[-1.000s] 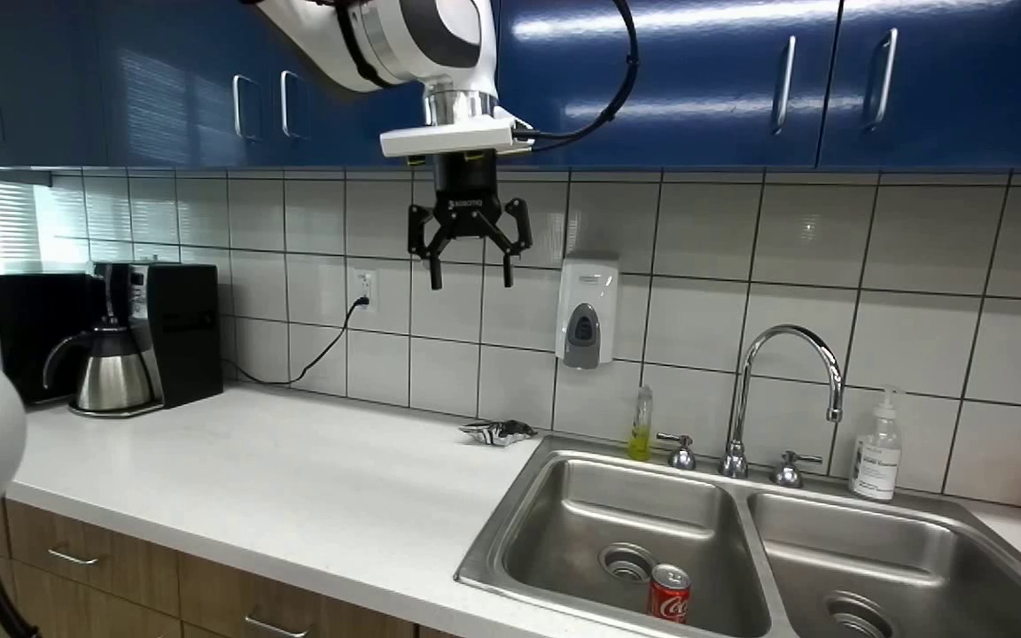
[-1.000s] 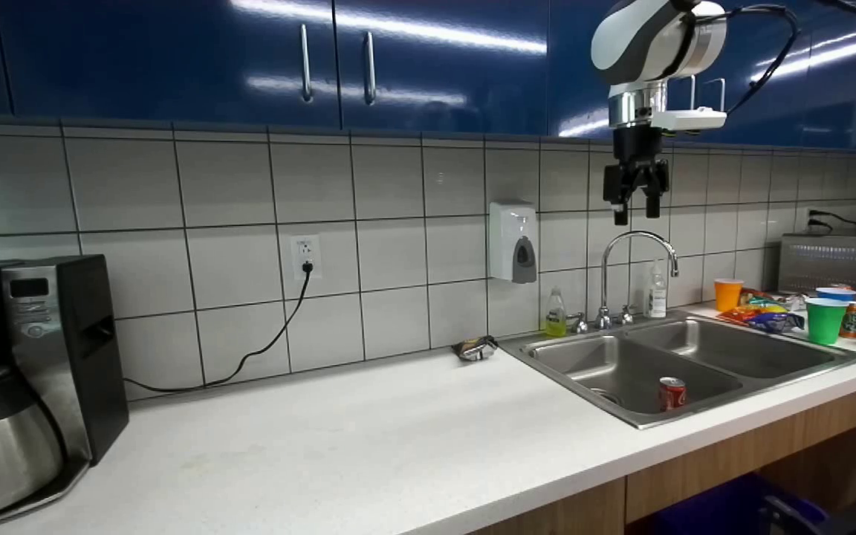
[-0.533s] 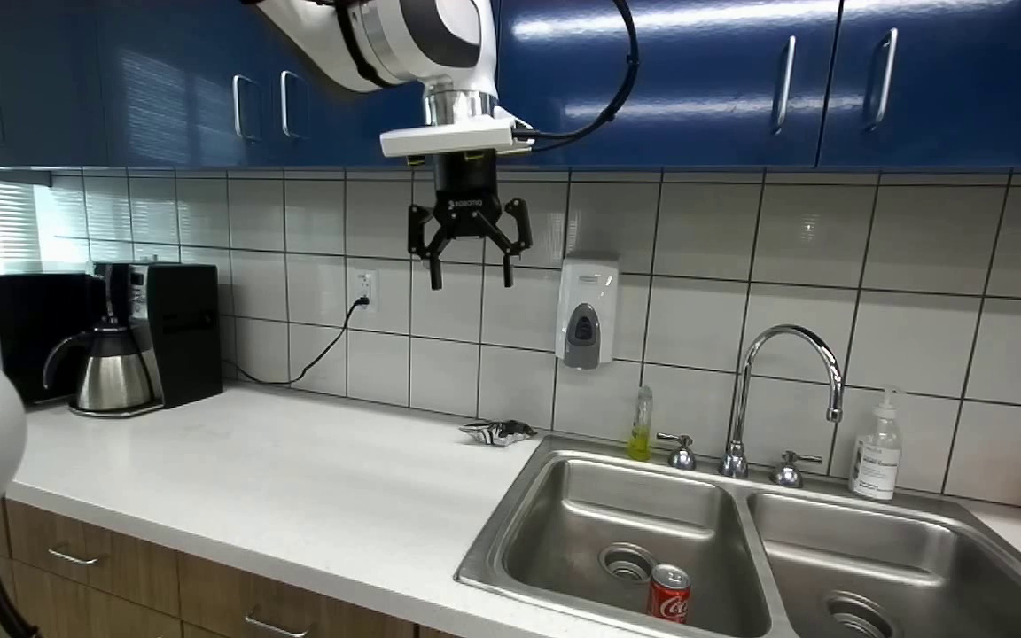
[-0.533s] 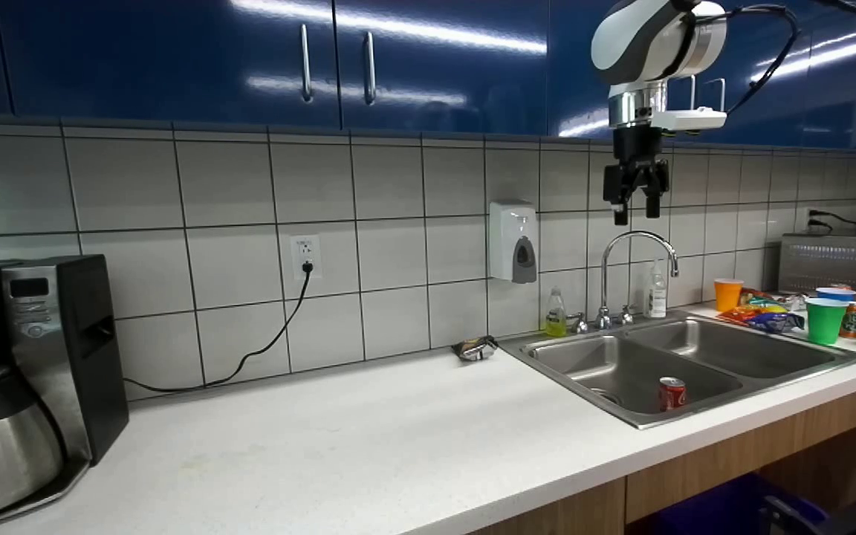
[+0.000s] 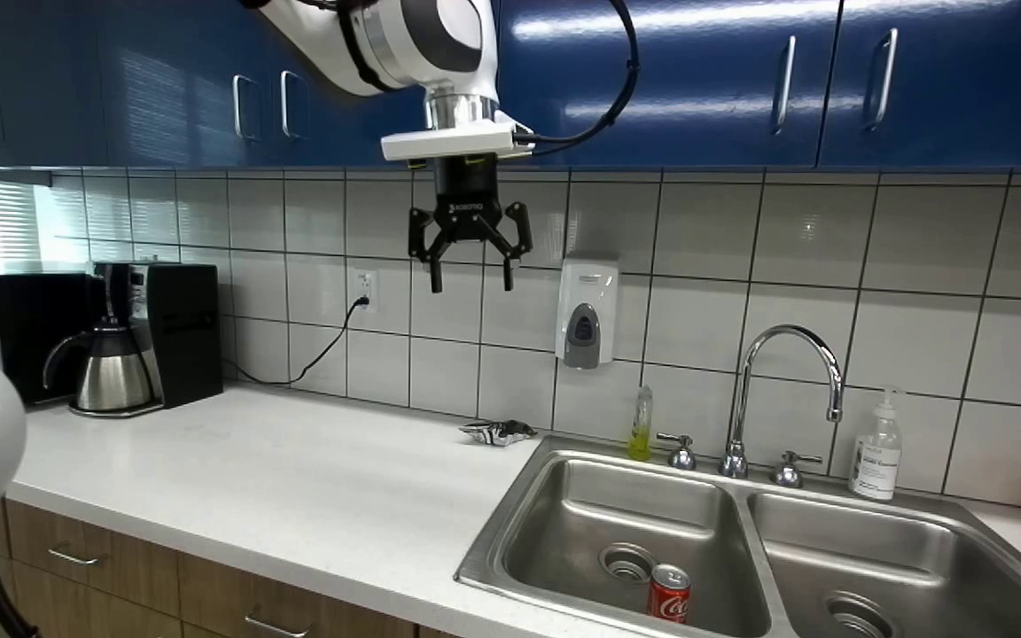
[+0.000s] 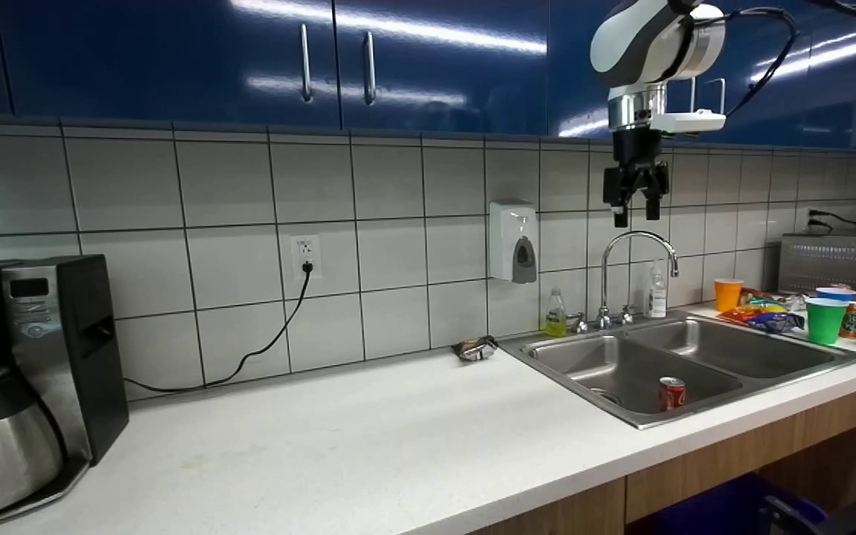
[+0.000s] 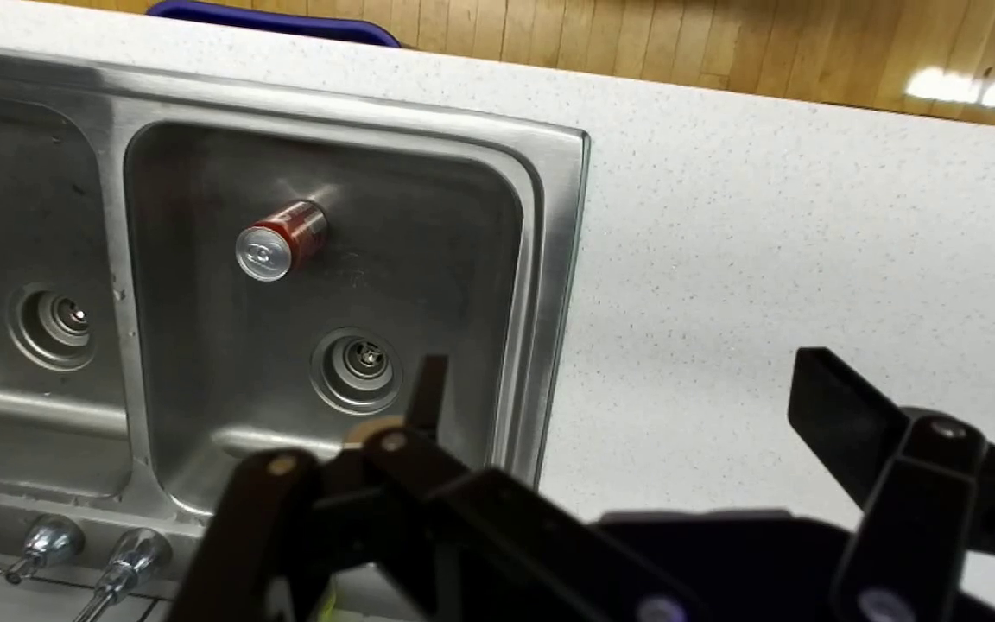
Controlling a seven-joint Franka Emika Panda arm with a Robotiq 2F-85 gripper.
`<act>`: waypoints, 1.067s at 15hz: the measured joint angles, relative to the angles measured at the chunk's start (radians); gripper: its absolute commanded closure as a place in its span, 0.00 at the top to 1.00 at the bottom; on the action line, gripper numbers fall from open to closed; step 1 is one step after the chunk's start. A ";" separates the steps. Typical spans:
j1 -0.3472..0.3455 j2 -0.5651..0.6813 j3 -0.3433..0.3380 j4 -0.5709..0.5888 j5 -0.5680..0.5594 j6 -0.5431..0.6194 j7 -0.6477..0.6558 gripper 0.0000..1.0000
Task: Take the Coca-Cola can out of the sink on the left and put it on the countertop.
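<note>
The red Coca-Cola can [image 5: 670, 594] stands upright in the left basin of the steel sink [image 5: 510, 532], near its front wall. It also shows in an exterior view [image 6: 672, 394] and in the wrist view [image 7: 294, 231], beside the drain. My gripper [image 5: 471, 282] is open with nothing between its fingers, high above the surfaces and well apart from the can. It also shows open in an exterior view [image 6: 637, 214] and in the wrist view [image 7: 621, 371], its fingers spanning the sink's edge and the white countertop [image 7: 765, 259].
A tall curved faucet [image 5: 741, 399] and soap bottles [image 5: 642, 425] stand behind the sink. A snack wrapper [image 6: 475, 348] lies by the sink's back corner. A soap dispenser [image 5: 587, 312] hangs on the wall. Blue cabinets [image 6: 435, 67] are overhead. Cups [image 6: 825, 319] and cans stand beyond the sink.
My gripper has moved down very slightly and stays open. The can and the other things have not moved.
</note>
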 measured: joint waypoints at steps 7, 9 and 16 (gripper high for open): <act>-0.010 0.078 -0.028 0.000 0.001 0.064 0.002 1.00; -0.022 0.105 -0.036 0.001 0.002 0.091 0.002 1.00; -0.077 0.204 -0.073 0.009 0.018 0.178 0.002 1.00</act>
